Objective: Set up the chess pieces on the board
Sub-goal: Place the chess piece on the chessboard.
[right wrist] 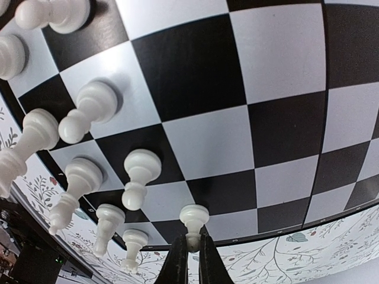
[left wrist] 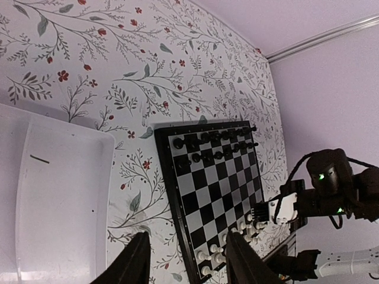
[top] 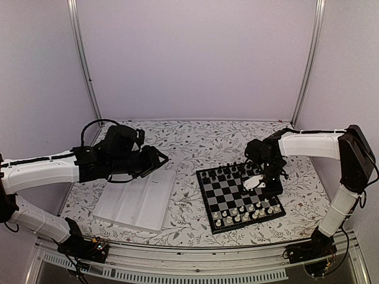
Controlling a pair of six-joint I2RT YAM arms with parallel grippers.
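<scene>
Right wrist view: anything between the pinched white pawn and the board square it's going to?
Nothing visible. The right gripper holds the white pawn base-first at the board. The neighbouring pawns stand apart, to its left in this view.

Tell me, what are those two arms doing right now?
Right gripper shut on a white pawn at the board's white end. Left gripper open, near the tray. No obstruction seen.

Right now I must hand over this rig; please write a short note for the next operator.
Left gripper: open, holding nothing, above the table between tray and board.
Right gripper: shut on a white pawn, low over the board's edge beside the other white pieces.
Done: black pieces stand in the far rows, white pieces in the near rows.
Left: seat this pawn, release.
</scene>
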